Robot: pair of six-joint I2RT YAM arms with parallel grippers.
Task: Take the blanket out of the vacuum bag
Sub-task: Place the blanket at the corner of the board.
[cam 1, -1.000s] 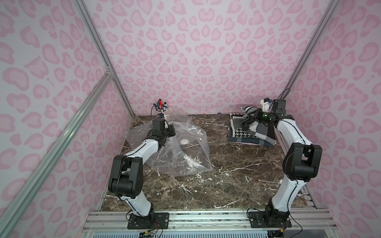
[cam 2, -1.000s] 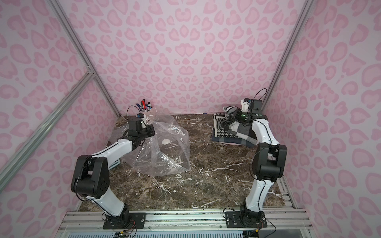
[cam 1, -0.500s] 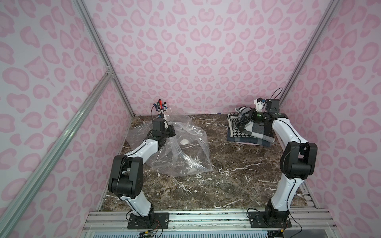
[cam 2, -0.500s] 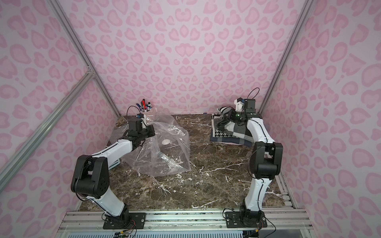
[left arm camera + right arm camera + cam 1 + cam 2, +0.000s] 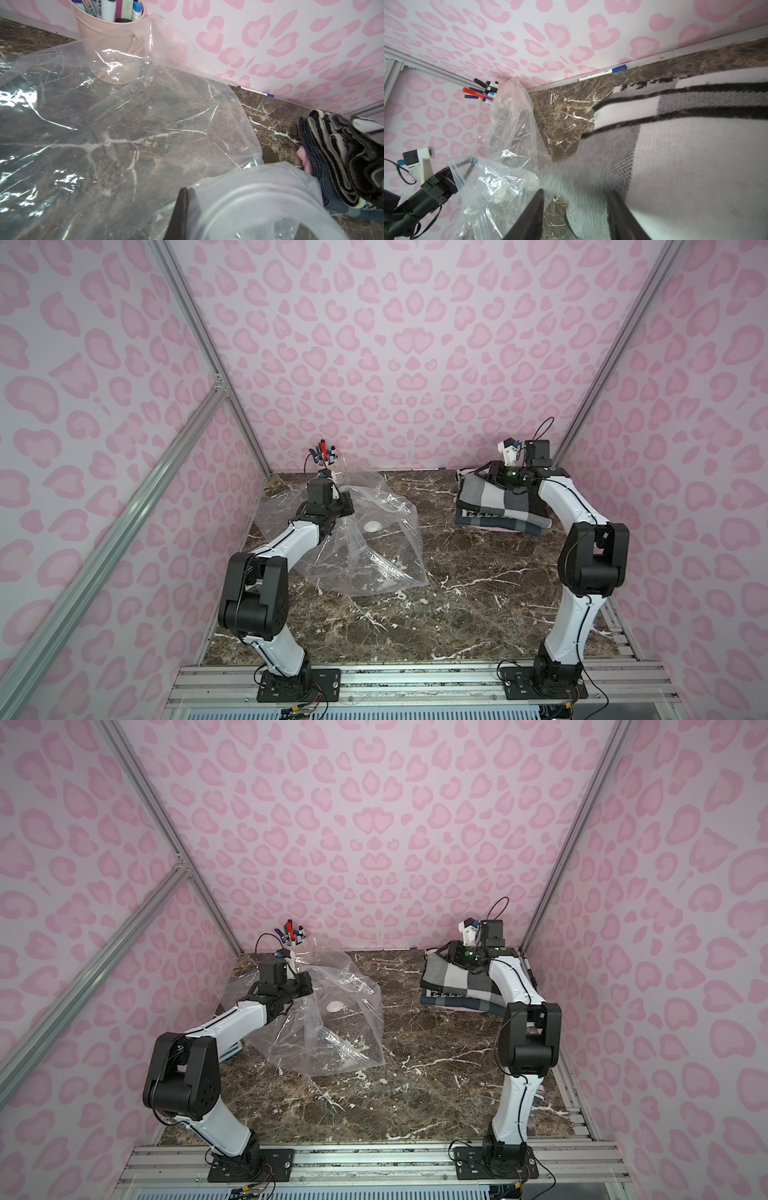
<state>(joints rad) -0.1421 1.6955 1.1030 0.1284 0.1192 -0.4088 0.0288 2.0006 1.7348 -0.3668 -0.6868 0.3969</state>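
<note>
Brown marble table [image 5: 415, 626], listed from near edge to far.

Item one: large clear crinkly plastic vacuum bag [image 5: 374, 556], empty, on the left half of the table. Its round white valve disc [image 5: 372, 526] faces up. I cannot read the printing along its near hem.

Left gripper [image 5: 347, 506]: fingers pinched shut on a raised fold of that bag.

Item two: folded grey, white and black checked blanket [image 5: 498, 506], out of the bag, in the far right corner, well apart from the bag.

Right gripper [image 5: 576, 191]: fingers parted over the blanket's top fold; I cannot tell if they touch it.

I judge the step as set-down and release. Next I would lift the right arm straight clear without snagging cloth, then drop the bag.

Far left corner: pink cup of marker pens [image 5: 108, 41], labels cropped and unreadable.

Far edge: white marker, blue cap [image 5: 602, 72], print too small to read.
</note>
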